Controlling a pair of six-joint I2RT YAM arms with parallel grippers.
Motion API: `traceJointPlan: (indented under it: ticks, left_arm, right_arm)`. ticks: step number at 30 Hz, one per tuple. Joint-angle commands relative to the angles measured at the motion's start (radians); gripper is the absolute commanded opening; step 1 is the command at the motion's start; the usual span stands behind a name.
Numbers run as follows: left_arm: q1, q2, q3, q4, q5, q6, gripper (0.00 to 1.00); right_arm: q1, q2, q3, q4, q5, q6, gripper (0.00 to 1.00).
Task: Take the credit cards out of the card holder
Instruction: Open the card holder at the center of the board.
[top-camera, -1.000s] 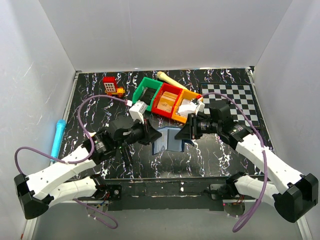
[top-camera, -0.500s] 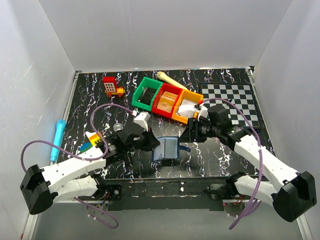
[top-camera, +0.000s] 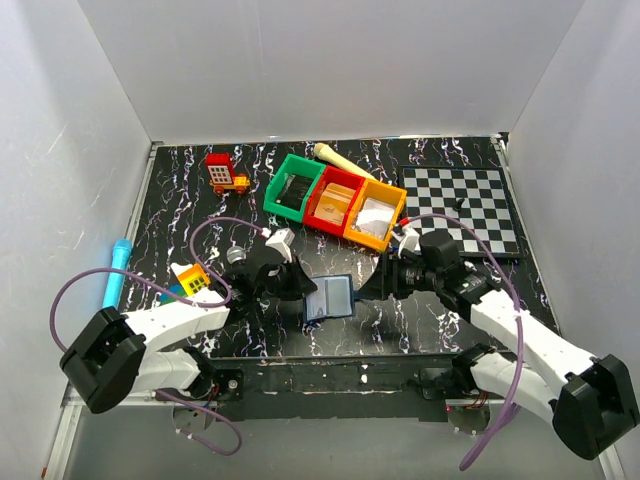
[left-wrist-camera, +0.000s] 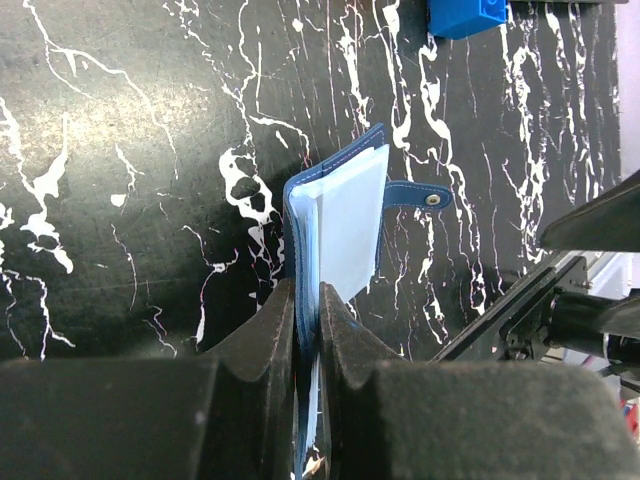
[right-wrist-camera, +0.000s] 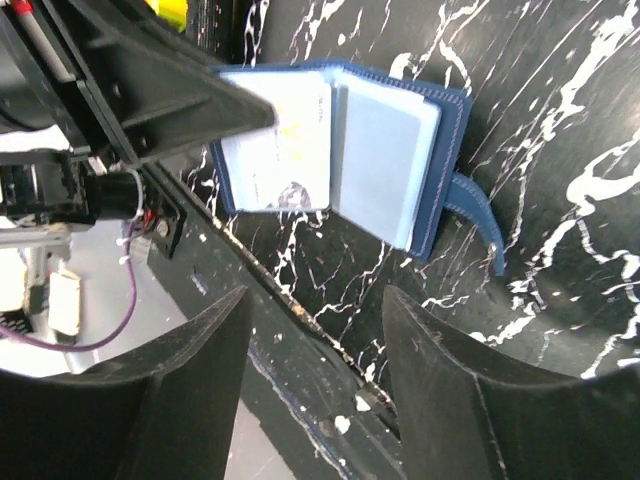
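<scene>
The fingers (left-wrist-camera: 250, 350) of your left gripper (left-wrist-camera: 308, 335) are pressed almost together, pinching one edge of the card holder (left-wrist-camera: 340, 215). That edge disappears between the pads, and the lower end is cut off by the frame. The holder stands open on its edge over the near middle of the black marbled table (left-wrist-camera: 120, 150), between your two grippers. You cannot tell whether it rests on the table or is lifted clear.

Your right gripper (right-wrist-camera: 315, 390) has its fingers (right-wrist-camera: 190, 400) spread wide with nothing between them, close to the holder's open face but apart from it.

In the right wrist view, the left gripper's black finger covers the upper left corner of the holder. Pale panels show inside, one with a faint yellow mark. You cannot tell whether they are cards or pocket linings.

The strap (left-wrist-camera: 415, 195) with its snap sticks out to one side. A blue block (left-wrist-camera: 468, 15) is cut off at the top edge of the left wrist view. From overhead, both sets of fingertips can be made out. The three coloured bins (top-camera: 335, 198) sit well behind the holder.
</scene>
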Motion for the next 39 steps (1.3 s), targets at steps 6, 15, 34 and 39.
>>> traceJointPlan:
  ticks: [6,15,34,39]
  left_arm:
    - [0.060,0.106,-0.038,0.252,0.202,-0.007,0.00]
    - [0.088,0.192,-0.029,0.285,0.262,-0.015,0.00]
    - [0.123,0.253,0.037,0.119,0.240,0.028,0.49]
    - [0.137,0.204,0.049,0.033,0.202,0.048,0.53]
  right_arm:
    - [0.004,0.252,-0.091,0.530,-0.238,0.212,0.32]
    - [0.004,0.454,-0.049,0.561,-0.226,0.194,0.26]
    - [0.005,0.571,-0.031,0.326,-0.062,0.086,0.23]
    - [0.004,0.548,-0.037,0.305,-0.046,0.077,0.23]
